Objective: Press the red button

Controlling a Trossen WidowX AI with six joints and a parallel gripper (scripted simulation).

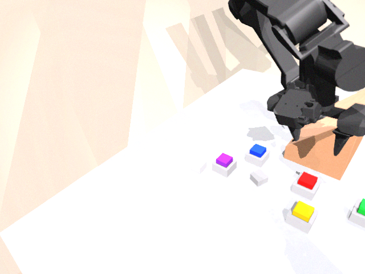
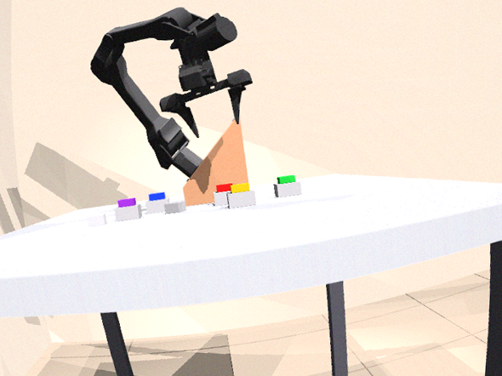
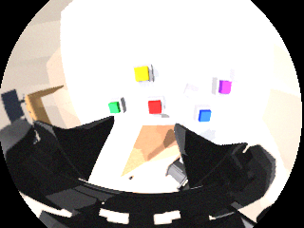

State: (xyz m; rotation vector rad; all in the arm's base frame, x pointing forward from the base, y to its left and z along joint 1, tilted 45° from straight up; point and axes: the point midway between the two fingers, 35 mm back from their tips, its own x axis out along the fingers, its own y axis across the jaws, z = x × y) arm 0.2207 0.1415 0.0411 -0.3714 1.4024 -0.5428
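Note:
The red button stands on a white base, its cap raised, beside the yellow button. My gripper is open and empty, with its fingers wide apart. It hangs well above the table, over the area of the orange wedge, and touches no button. In the wrist view the red button shows just beyond the gap between the fingertips.
The yellow button, green button, blue button and purple button stand around. A grey block, a white block and an orange wedge also stand here.

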